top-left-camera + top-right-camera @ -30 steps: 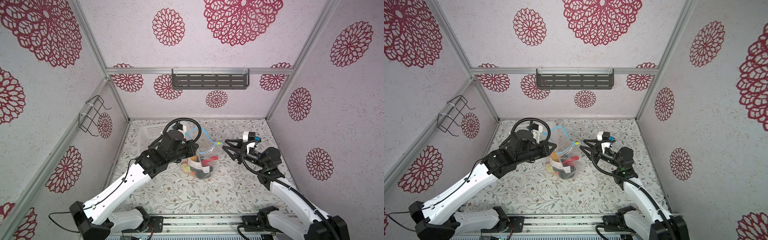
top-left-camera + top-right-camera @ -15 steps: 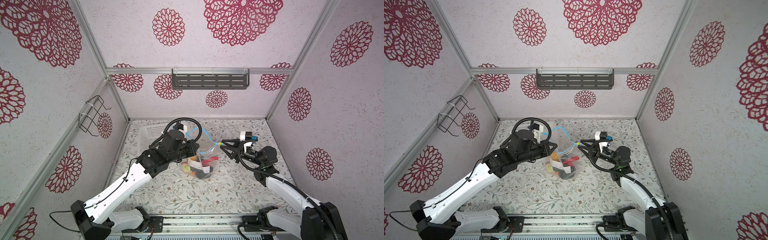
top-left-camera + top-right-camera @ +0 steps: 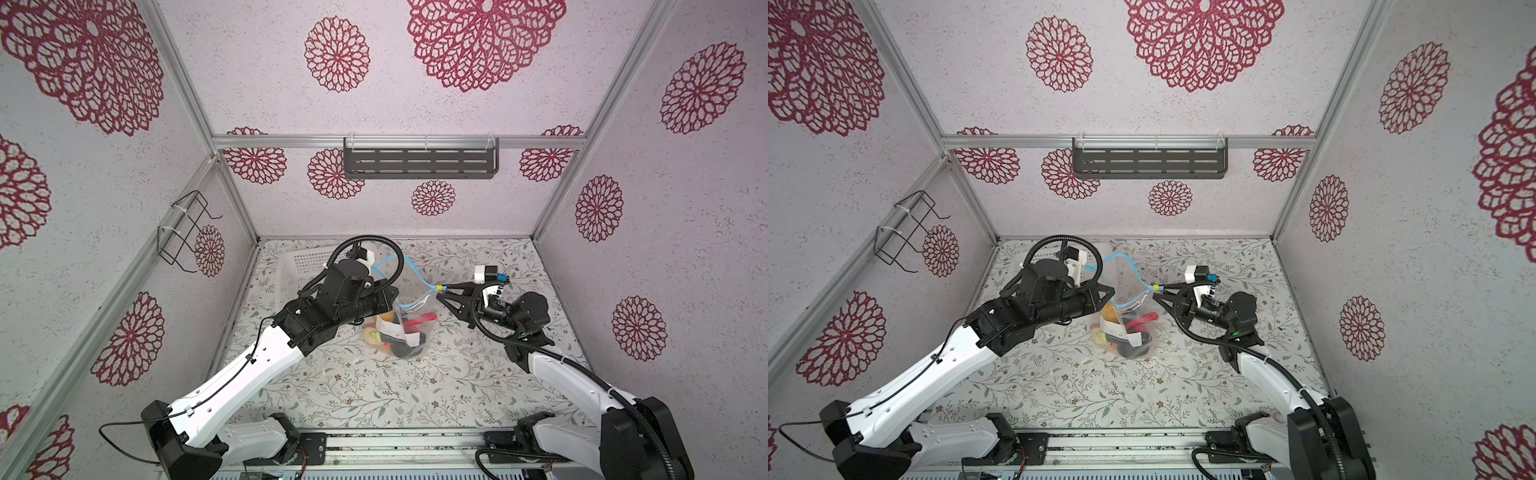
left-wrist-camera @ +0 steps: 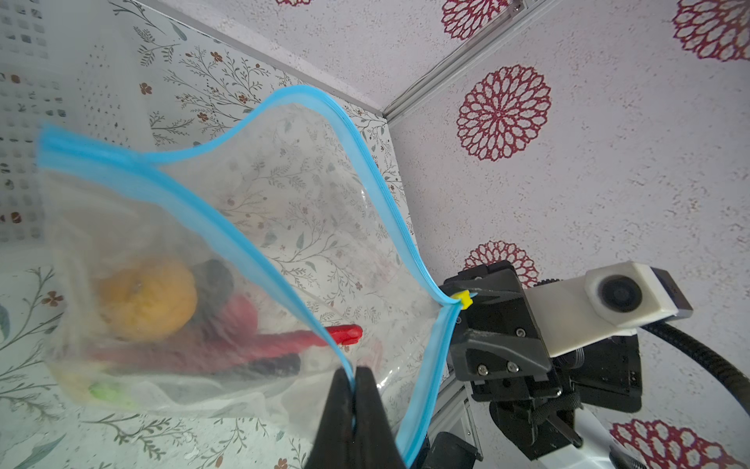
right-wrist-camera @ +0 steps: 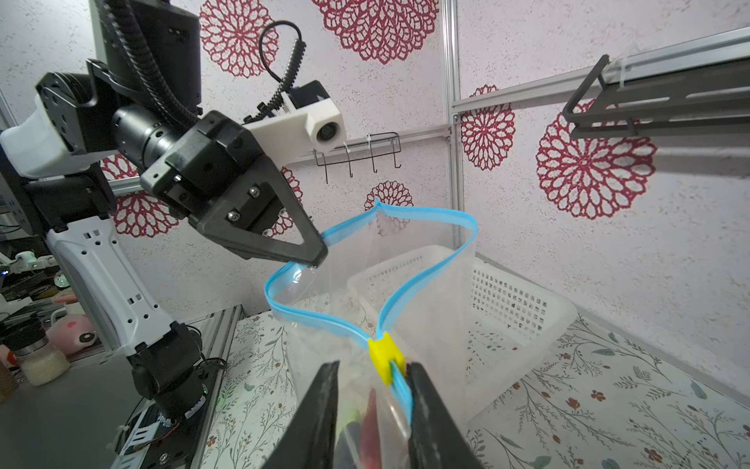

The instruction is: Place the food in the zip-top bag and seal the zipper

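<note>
Left tool [image 4: 352,375] is clamped on the one zipper [image 4: 227,230] of the single zip-top bag [image 4: 292,195]. Right tool [image 5: 372,365] stands slightly open around its one yellow slider [image 5: 383,356]. Two arms reach inward from opposite sides.

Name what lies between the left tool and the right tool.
The open zip-top bag, its zipper spanning left tool to right tool; right wrist view.

No words, numbers or brand marks can be read in any view. In both top views a white label [image 3: 395,331] [image 3: 1116,329] on the bag [image 3: 417,305] carries a small dark mark and faint print, too small to make out.
</note>
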